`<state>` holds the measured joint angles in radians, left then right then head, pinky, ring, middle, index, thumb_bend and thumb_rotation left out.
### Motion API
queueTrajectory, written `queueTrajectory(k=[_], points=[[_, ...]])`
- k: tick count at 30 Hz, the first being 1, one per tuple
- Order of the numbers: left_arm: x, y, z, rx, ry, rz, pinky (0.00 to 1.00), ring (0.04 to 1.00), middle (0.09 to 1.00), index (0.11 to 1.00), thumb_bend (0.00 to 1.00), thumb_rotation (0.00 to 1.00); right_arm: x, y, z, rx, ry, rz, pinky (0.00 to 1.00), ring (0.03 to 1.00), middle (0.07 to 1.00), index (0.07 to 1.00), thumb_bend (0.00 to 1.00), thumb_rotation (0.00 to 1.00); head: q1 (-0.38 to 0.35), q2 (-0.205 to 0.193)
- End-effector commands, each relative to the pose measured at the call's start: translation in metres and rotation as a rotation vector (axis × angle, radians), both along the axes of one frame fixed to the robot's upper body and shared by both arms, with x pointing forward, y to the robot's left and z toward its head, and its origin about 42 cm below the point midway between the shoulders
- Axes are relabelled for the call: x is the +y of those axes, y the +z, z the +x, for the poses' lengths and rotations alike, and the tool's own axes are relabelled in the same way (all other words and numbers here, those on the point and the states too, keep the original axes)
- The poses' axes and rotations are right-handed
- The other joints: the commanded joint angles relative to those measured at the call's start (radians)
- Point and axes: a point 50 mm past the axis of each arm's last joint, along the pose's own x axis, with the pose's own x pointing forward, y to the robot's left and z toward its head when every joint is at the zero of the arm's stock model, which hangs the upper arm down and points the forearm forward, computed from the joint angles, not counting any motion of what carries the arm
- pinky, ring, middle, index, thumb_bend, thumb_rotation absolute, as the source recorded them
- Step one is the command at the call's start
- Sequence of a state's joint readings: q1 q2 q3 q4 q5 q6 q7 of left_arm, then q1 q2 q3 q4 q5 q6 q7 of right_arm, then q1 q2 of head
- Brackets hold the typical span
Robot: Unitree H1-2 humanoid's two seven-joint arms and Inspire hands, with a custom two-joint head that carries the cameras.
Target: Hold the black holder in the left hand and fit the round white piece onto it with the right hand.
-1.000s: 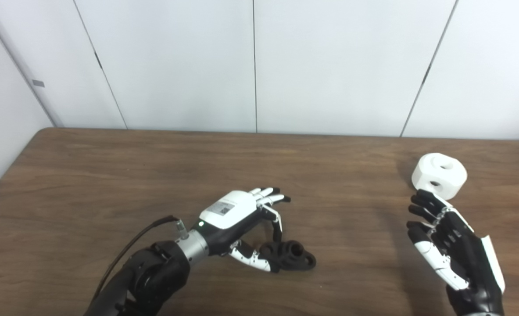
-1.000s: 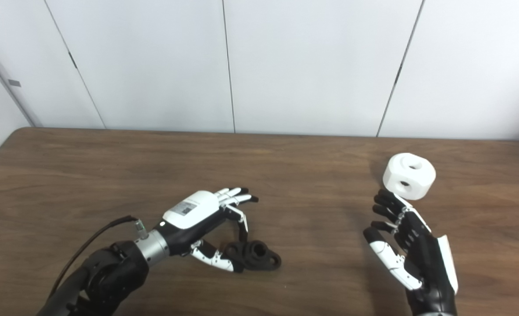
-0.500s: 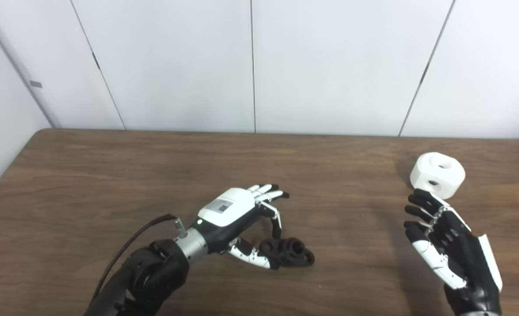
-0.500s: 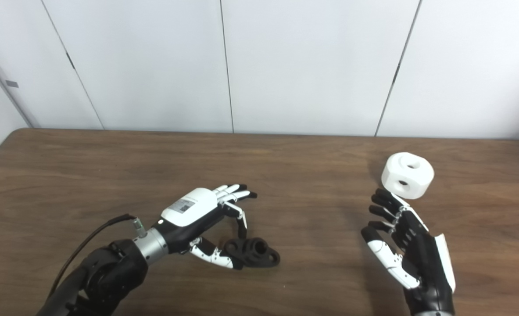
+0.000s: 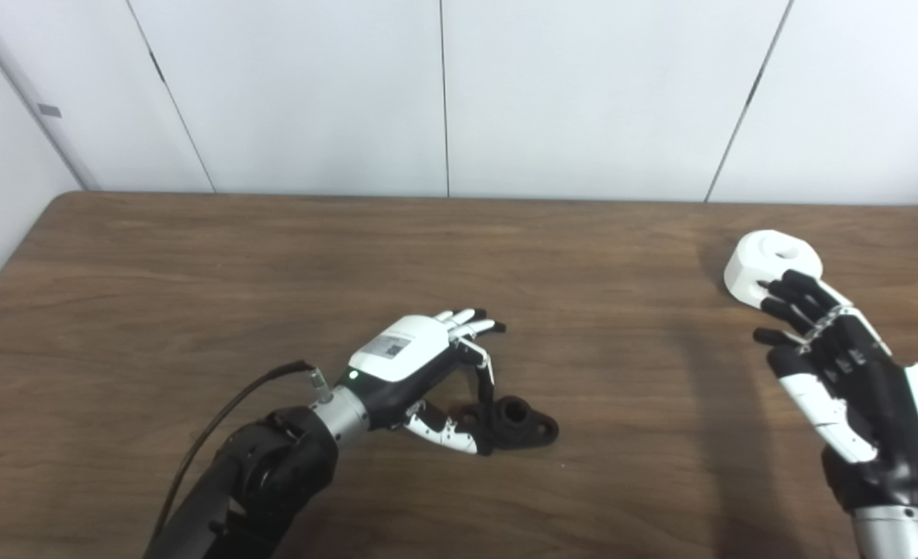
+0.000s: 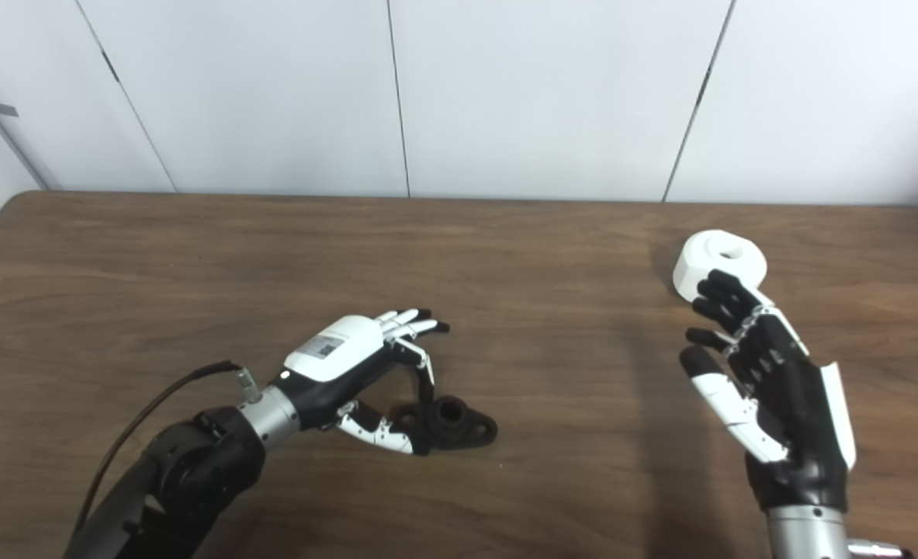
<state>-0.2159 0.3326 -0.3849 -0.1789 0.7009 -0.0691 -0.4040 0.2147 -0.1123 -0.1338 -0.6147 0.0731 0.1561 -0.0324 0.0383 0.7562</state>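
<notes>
On the wooden table (image 5: pixel 195 256), left hand pinches black holder (image 5: pixel 517 421) and right hand grips nothing beside white piece (image 5: pixel 769 260).

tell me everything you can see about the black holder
The black holder is a small matte black part, plastic by its look, lying flat on the wooden table near the front middle. It has a raised round collar with a hole facing up and a flat lug with a smaller hole sticking out to its right. The left hand is at its left side, thumb and one finger at its edge, the other fingers spread above. It is not lifted. The round white piece sits far off to the right.
</notes>
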Motion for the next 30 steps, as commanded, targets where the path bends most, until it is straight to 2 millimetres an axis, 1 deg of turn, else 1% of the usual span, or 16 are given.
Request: queueTrajectory(k=[1,4,8,15,19,21,22,23,25,26,27,28,29,30], points=[[-0.002,0.013,0.002,-0.053,-0.005,-0.007,1.0,1.0,0.947,0.482,0.52,0.05,-0.002,-0.001,-0.021,0.013,-0.005,0.004,0.67,0.785,0.802,0.797,0.61,0.5,0.001,0.003],[-0.002,0.01,0.0,-0.048,0.001,-0.001,1.0,1.0,0.942,0.482,0.52,0.05,-0.002,0.0,-0.024,0.017,-0.008,0.007,0.67,0.784,0.801,0.796,0.61,0.5,0.0,0.007],[-0.002,0.006,-0.001,-0.033,0.007,0.008,1.0,1.0,0.946,0.482,0.52,0.05,-0.003,0.0,-0.025,0.021,-0.014,0.008,0.67,0.788,0.798,0.79,0.64,0.5,-0.007,0.008],[-0.004,0.001,-0.005,-0.026,0.009,0.008,1.0,1.0,0.943,0.482,0.52,0.05,-0.005,-0.002,-0.028,0.032,-0.015,0.0,0.66,0.781,0.794,0.782,0.65,0.5,-0.019,0.005],[-0.005,-0.004,-0.006,-0.02,0.012,-0.001,1.0,1.0,0.94,0.482,0.52,0.05,-0.009,-0.005,-0.029,0.032,-0.027,-0.002,0.67,0.783,0.795,0.783,0.64,0.49,-0.032,-0.009],[-0.005,-0.009,-0.007,-0.019,0.012,-0.003,1.0,1.0,0.94,0.482,0.52,0.05,-0.014,-0.005,-0.027,0.02,-0.057,-0.024,0.67,0.789,0.793,0.775,0.61,0.47,-0.057,-0.042],[-0.004,-0.011,-0.007,-0.018,0.012,-0.003,1.0,1.0,0.939,0.482,0.52,0.05,-0.019,-0.004,-0.025,0.003,-0.087,-0.05,0.66,0.791,0.789,0.771,0.6,0.47,-0.061,-0.05],[-0.004,-0.012,-0.007,-0.017,0.013,-0.003,1.0,1.0,0.939,0.482,0.52,0.05,-0.025,-0.001,-0.022,-0.013,-0.118,-0.079,0.63,0.771,0.771,0.764,0.61,0.47,-0.068,-0.062],[-0.005,-0.016,-0.008,-0.017,0.015,-0.004,1.0,1.0,0.942,0.482,0.52,0.05,-0.038,0.008,-0.015,-0.028,-0.179,-0.124,0.63,0.769,0.774,0.777,0.63,0.5,-0.069,-0.073],[-0.005,-0.017,-0.008,-0.022,0.016,-0.009,1.0,1.0,0.941,0.482,0.52,0.05,-0.045,0.016,-0.012,-0.023,-0.205,-0.156,0.64,0.783,0.791,0.796,0.6,0.5,-0.07,-0.077],[-0.005,-0.019,-0.008,-0.027,0.015,-0.013,1.0,1.0,0.938,0.482,0.52,0.05,-0.051,0.023,-0.01,-0.017,-0.228,-0.196,0.66,0.802,0.814,0.822,0.54,0.51,-0.073,-0.088],[-0.005,-0.021,-0.007,-0.03,0.013,-0.016,1.0,1.0,0.935,0.482,0.52,0.05,-0.056,0.031,-0.006,-0.003,-0.247,-0.248,0.67,0.809,0.827,0.84,0.5,0.52,-0.079,-0.101],[-0.004,-0.024,-0.007,-0.033,0.013,-0.019,1.0,1.0,0.935,0.482,0.52,0.05,-0.063,0.04,-0.002,0.011,-0.265,-0.307,0.68,0.83,0.854,0.865,0.49,0.55,-0.088,-0.112],[-0.004,-0.026,-0.006,-0.035,0.012,-0.02,1.0,1.0,0.934,0.482,0.52,0.05,-0.067,0.045,0.0,0.022,-0.277,-0.344,0.65,0.829,0.866,0.87,0.51,0.56,-0.094,-0.119]])
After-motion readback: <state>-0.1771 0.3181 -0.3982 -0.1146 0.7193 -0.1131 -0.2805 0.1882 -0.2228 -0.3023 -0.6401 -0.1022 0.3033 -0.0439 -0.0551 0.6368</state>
